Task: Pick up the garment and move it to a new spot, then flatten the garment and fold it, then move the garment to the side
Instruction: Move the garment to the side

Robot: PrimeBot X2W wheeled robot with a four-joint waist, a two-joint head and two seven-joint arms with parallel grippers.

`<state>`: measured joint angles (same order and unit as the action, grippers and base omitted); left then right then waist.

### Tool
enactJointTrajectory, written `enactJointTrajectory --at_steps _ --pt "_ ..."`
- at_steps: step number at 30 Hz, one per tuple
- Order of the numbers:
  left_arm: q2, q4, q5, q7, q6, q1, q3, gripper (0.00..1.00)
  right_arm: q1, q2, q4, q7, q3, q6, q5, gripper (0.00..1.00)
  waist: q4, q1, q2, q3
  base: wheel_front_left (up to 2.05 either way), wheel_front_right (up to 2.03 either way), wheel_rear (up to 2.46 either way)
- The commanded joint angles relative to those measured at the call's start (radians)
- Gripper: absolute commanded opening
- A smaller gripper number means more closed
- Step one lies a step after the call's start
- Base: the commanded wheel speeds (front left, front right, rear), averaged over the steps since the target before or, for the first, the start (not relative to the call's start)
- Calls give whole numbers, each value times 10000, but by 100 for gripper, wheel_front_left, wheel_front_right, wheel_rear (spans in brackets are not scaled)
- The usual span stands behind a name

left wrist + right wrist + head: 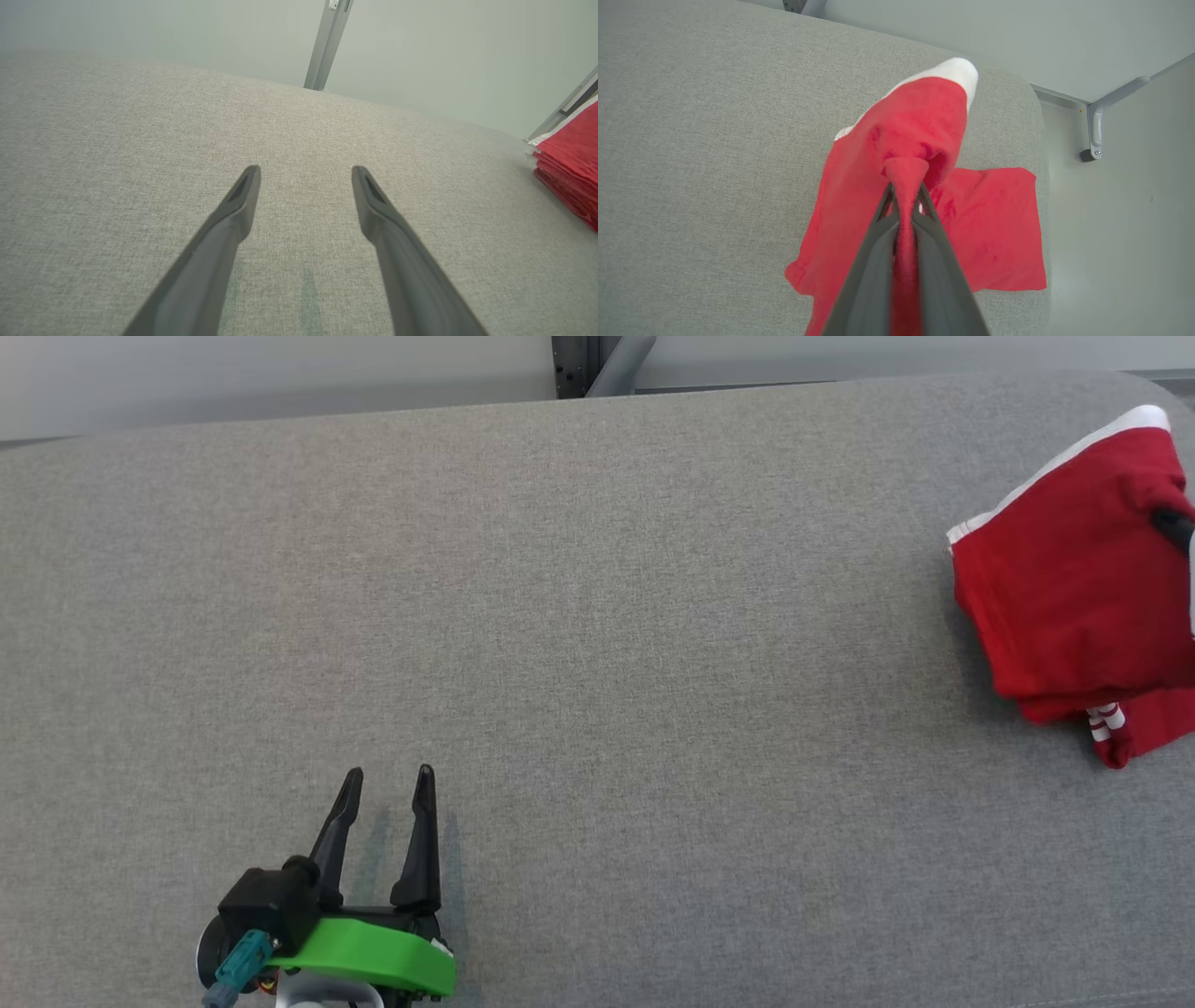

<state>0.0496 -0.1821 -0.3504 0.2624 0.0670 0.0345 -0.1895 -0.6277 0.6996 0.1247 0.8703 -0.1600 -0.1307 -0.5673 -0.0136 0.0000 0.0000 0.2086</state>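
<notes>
The garment (1064,588) is red with white trim, folded, at the right end of the grey padded surface (579,644). My right gripper (903,189) is shut on a pinched ridge of the garment (920,130), lifting part of it; one corner lies just inside the surface's edge. A dark bit of a right fingertip (1174,525) pokes out of the cloth. My left gripper (387,782) rests open at the lower left, far from the garment, nothing between its fingers. Between the fingers of my left gripper (306,172) lies bare grey cloth, and the garment (572,163) lies at the right edge.
The grey surface ends at a rounded right edge (1038,154) with floor beyond. A pale wall with a metal post (607,364) runs behind the far edge. A metal bracket (1094,126) stands off the right end.
</notes>
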Motion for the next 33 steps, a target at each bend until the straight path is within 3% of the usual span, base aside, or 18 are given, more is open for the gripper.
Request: enactJointTrajectory --at_steps 1,10,17,31,32,33 --pt "22 -14 94 24 55 170 42 100 -84 53 138 71 179 2 52 0 28 0 0 104 0 0 0" --pt "20 -103 398 24 148 279 184 100 605 122 812 -37 1293 2 376 0 26 0 0 566 0 0 0" --pt "20 -137 816 24 327 539 383 100 1107 67 1675 -796 1723 3 1277 0 87 0 0 889 0 0 0" --pt "22 -124 816 24 337 395 227 100 1103 -623 3800 -4392 2462 10 3918 0 194 0 0 1035 0 0 0" --pt "22 -119 817 24 325 397 220 100 1046 -705 3921 -4651 2522 10 4116 22 188 0 0 1038 0 0 0" --pt "22 -117 822 24 316 399 219 100 1013 -779 4035 -4900 2594 10 4343 35 176 0 0 1040 0 0 0"
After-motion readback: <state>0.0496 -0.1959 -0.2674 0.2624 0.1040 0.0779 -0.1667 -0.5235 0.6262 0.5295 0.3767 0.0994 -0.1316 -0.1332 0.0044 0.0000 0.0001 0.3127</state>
